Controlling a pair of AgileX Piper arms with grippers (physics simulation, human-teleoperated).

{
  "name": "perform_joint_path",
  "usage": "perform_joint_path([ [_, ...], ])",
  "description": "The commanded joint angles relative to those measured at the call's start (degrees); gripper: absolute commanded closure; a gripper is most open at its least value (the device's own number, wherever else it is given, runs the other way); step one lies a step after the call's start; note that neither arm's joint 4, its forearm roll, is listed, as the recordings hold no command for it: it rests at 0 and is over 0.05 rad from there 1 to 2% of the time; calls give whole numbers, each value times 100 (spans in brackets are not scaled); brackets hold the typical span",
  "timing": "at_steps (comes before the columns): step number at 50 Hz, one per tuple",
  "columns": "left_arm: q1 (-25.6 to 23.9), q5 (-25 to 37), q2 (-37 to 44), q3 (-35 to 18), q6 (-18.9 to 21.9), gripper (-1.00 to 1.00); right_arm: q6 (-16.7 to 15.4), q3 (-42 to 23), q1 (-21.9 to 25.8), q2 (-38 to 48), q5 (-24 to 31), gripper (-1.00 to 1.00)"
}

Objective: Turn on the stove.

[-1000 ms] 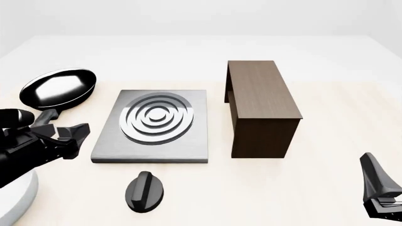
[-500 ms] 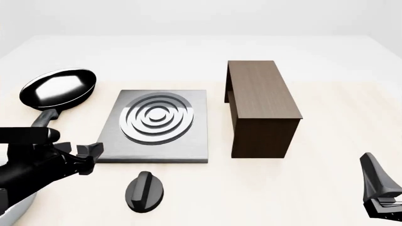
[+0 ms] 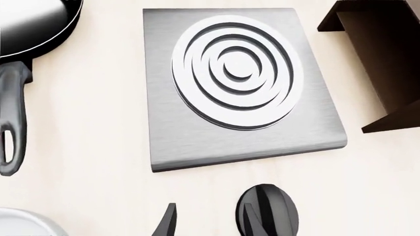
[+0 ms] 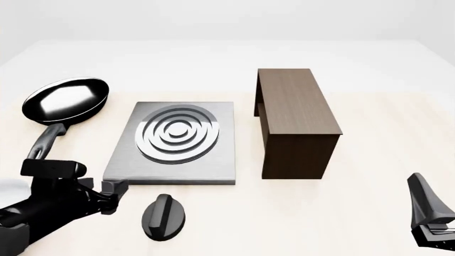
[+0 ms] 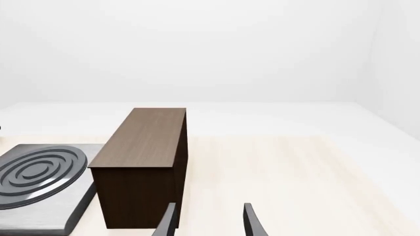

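Note:
The stove (image 4: 170, 160) is a flat grey metal slab with raised silver burner rings, left of the table's middle; it also shows in the left wrist view (image 3: 164, 98) and the right wrist view (image 5: 39, 177). Its black oval knob (image 4: 165, 216) with a ridge lies on the table just in front of it. My left gripper (image 4: 112, 194) is open and empty, low over the table just left of the knob. In the left wrist view (image 3: 208, 223) one finger overlaps the knob (image 3: 276, 209). My right gripper (image 4: 430, 218) is open and empty at the near right.
A black frying pan (image 4: 67, 100) lies left of the stove, its handle pointing toward the left arm. A dark brown wooden cabinet (image 4: 295, 120) stands right of the stove. A white round object (image 3: 26, 223) sits at the near left under the left arm.
My left gripper has moved toward the near edge and to the right, from beside the stove's left side to just left of the knob. The right arm has not moved.

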Motion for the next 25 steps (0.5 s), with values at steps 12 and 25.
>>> perform_joint_path([
  [12,-307,-631,710,286,-210,-100,-1,0,1,0,0,-100],
  [25,-412,-940,1067,394,-358,-100,1,0,0,0,0,-100],
])
